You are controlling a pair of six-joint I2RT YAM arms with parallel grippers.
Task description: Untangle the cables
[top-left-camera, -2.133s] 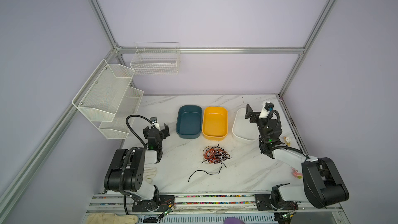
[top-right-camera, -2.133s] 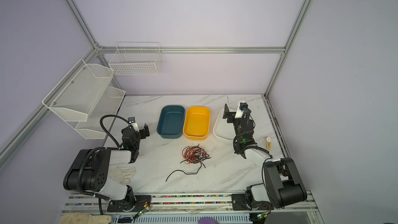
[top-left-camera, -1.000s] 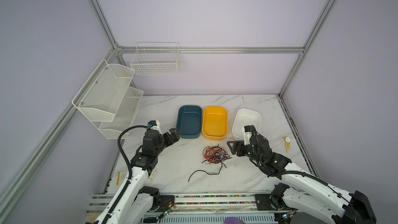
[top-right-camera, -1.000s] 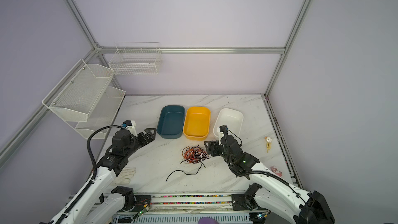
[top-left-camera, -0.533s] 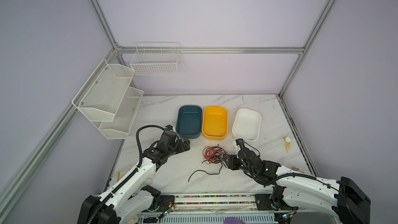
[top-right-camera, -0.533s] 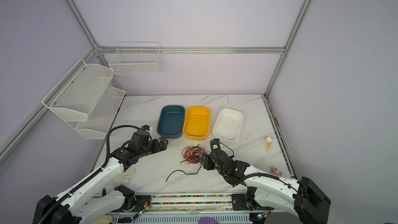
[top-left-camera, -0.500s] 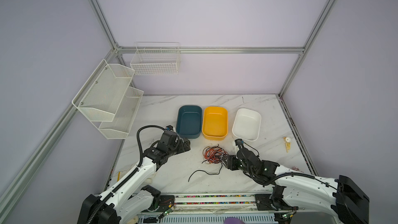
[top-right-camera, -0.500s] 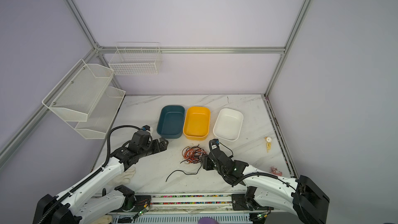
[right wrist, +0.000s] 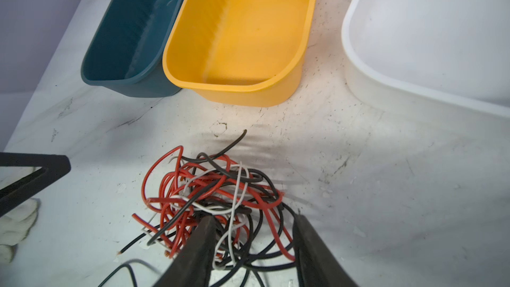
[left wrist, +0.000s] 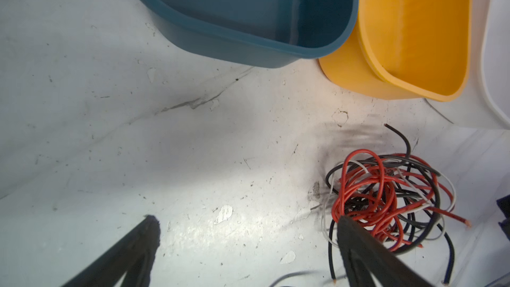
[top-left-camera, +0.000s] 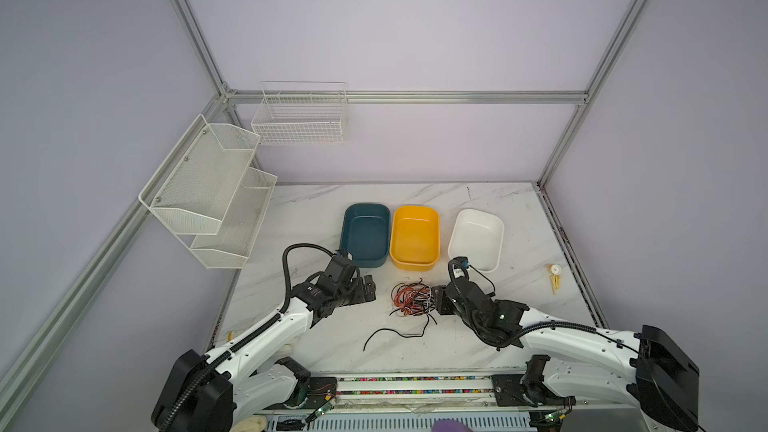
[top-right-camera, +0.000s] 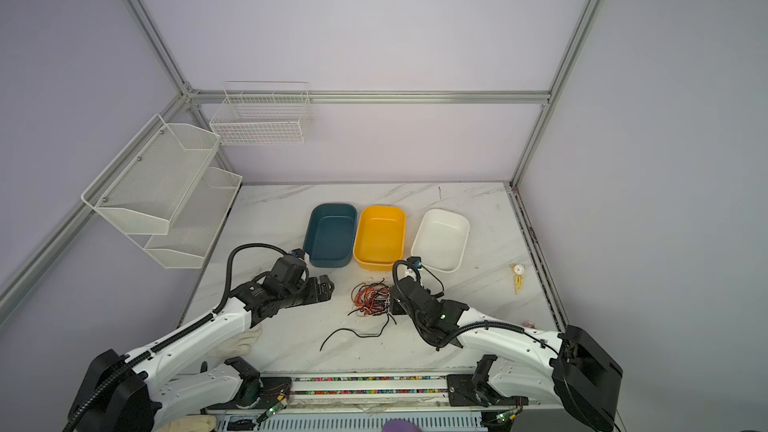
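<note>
Red-and-black cables (right wrist: 193,186) (tangled) lie between parted right fingers (right wrist: 194,255); left fingers (left wrist: 364,252) gape.

Both top views are bright and evenly lit from above; the table (top-left-camera: 332,351) carries only faint, soft shadows beneath the arms; the frame posts (top-left-camera: 563,139) splay outward toward the corners. In the right wrist view a pale glare lies on the table just before the yellow tub (right wrist: 248,95); a smeared grey shadow sits between that tub and the cables (right wrist: 207,189); the near black fingers (right wrist: 193,255) look soft.
</note>
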